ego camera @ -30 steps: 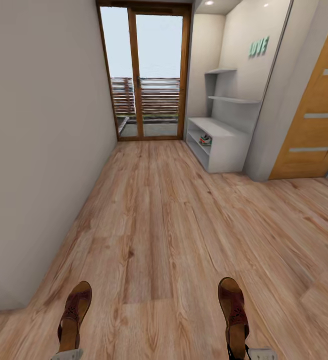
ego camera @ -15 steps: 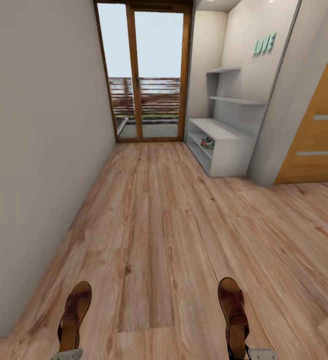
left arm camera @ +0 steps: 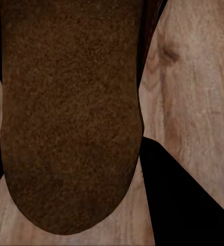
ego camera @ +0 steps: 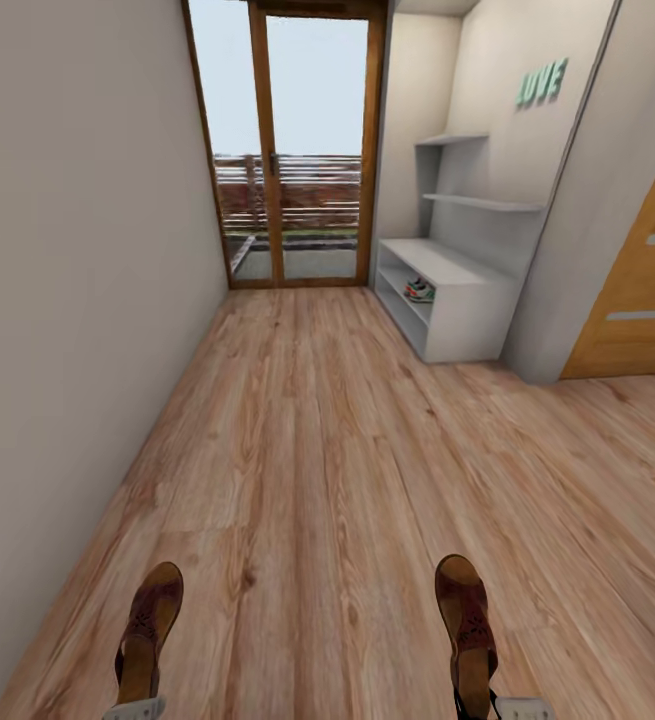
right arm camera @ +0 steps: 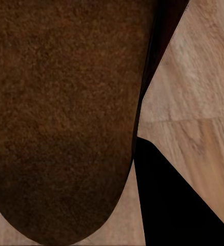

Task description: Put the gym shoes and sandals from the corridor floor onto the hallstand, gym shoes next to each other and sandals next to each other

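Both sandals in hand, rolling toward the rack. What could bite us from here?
1. Each sandal, left and right, sticks far out past its gripper, held at the heel end; either might slip or swing.
2. Gym shoes already sit on the hallstand shelf; sliding sandals in could knock them.

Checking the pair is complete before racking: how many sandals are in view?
2. One sandal is at the left gripper, the other sandal at the right gripper, both above the corridor floor.
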Robot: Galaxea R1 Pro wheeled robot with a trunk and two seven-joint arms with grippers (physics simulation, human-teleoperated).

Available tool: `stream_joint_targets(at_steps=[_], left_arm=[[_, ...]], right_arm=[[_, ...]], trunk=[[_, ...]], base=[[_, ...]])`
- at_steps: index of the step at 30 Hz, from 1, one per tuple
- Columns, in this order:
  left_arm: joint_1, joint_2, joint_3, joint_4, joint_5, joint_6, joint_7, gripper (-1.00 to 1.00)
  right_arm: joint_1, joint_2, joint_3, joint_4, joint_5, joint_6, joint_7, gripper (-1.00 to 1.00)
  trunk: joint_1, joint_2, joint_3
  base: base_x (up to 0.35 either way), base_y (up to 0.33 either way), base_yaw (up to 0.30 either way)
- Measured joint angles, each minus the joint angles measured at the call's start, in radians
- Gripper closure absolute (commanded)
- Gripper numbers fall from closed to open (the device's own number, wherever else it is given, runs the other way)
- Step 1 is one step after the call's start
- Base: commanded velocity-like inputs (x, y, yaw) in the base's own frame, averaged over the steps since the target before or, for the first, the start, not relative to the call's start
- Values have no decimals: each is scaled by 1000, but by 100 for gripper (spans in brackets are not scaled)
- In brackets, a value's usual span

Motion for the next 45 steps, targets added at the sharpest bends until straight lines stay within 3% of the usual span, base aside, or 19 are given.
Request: stream_joint_targets(at_steps=[12, 45], left_arm=[[0, 0, 0, 0, 0, 0, 0, 100], [0, 0, 0, 0, 0, 0, 0, 100]], right_arm=[[0, 0, 0, 0, 0, 0, 0, 100], [0, 0, 0, 0, 0, 0, 0, 100]], trunk=[[0, 0, -7], [0, 0, -8]], base=[[339, 23, 98], [339, 48, 3]])
